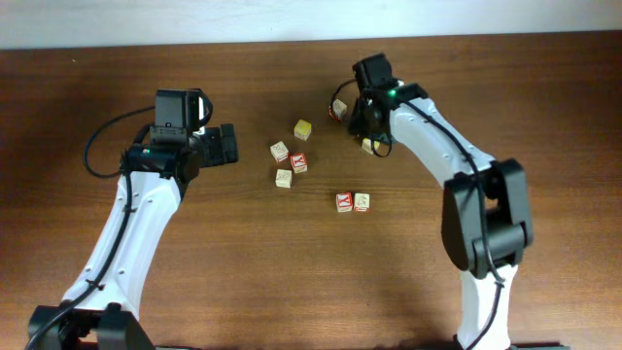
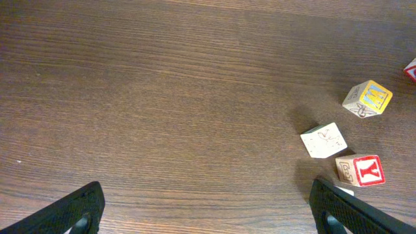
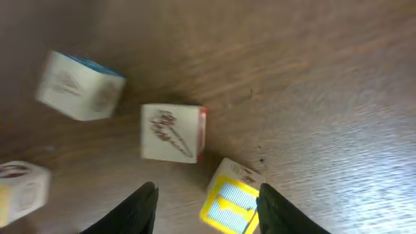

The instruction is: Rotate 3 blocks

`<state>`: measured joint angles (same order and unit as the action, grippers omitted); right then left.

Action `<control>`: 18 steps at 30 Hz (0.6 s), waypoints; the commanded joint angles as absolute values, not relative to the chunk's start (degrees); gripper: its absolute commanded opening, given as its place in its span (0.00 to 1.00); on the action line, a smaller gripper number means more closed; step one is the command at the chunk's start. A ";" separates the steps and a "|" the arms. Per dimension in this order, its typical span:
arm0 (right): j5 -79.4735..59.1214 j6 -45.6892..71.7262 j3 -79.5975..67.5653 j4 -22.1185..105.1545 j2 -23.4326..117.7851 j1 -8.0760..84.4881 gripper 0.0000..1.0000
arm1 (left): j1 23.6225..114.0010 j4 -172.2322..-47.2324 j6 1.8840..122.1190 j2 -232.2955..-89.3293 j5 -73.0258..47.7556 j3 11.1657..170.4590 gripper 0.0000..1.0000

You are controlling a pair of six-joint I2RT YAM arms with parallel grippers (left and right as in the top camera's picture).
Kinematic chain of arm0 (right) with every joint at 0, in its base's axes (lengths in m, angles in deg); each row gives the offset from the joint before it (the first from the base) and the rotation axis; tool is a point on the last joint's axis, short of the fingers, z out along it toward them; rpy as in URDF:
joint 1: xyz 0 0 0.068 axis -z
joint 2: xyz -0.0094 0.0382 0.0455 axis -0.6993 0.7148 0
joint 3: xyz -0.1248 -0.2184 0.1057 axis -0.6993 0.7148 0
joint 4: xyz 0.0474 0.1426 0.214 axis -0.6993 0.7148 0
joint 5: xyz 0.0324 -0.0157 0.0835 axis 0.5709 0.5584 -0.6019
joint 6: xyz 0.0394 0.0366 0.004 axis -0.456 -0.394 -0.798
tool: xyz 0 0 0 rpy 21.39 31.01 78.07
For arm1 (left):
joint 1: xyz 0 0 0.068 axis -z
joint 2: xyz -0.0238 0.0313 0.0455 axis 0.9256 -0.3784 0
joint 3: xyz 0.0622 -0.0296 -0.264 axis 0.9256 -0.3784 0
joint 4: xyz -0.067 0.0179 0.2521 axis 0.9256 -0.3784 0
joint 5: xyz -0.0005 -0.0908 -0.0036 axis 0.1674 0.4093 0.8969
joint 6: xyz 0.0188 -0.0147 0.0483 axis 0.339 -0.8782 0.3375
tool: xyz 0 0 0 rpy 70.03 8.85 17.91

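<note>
The right gripper (image 3: 208, 194) hangs low over the bench (image 3: 338, 78) with the yellow block (image 3: 229, 203) between its jaws, at the bottom centre of the right wrist view. The jaws stand apart, wider than the cube. Bare wood shows between the block and the finger on the frame's left, and the block sits close against the finger on the frame's right; I cannot tell whether it touches. Nothing is clamped. As a cube the block has no long axis, but its edges look turned a little off square to the jaws, and it lies off-centre in the gap. I judge that offset to be what any re-grip or withdrawal here depends on. Just up the frame from it, and apart, lies a cream block with a red side (image 3: 172, 133). A blue-topped block (image 3: 81, 84) lies further off at the upper left. The left gripper (image 2: 205, 198) is spread wide with nothing but wood between its jaws. The red Y block (image 2: 359, 170) sits at the lower right of the left wrist view, just beside the finger on the frame's right and outside the gap. The left arm therefore looks nearer to that one, and the right arm is already over the yellow block.
</note>
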<state>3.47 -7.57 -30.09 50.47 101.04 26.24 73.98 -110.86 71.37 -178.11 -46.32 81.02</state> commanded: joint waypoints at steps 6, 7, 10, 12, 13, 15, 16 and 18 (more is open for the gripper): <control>4.57 -8.51 -29.63 51.10 104.19 26.44 0.45 | 74.00 -110.77 70.65 -178.31 -46.73 81.92 0.99; 4.57 -8.49 -29.65 51.34 104.17 26.44 0.45 | 74.00 -110.77 70.65 -178.31 -46.73 81.92 0.99; 4.57 -8.58 -31.27 55.47 102.68 26.50 0.53 | 74.00 -110.77 70.65 -178.31 -46.73 81.92 0.99; 4.54 -8.58 -31.86 56.59 100.82 26.48 0.55 | 74.00 -110.77 70.65 -178.31 -46.73 81.92 0.99; 4.35 -8.60 -31.86 56.72 100.28 26.48 0.57 | 74.00 -110.77 70.65 -178.31 -46.73 81.92 0.99; 4.39 -8.60 -31.77 56.70 100.34 26.48 0.57 | 74.00 -110.77 70.65 -178.31 -46.73 81.92 0.99; 4.41 -8.60 -31.73 56.70 100.52 26.50 0.57 | 74.00 -110.77 70.65 -178.31 -46.73 81.92 0.99; 5.68 -8.55 -31.69 55.82 100.54 26.48 0.56 | 74.00 -110.77 70.65 -178.31 -46.71 81.92 0.99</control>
<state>4.30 -7.85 -30.73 56.39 102.27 26.24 73.98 -110.86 71.37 -178.11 -46.29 81.02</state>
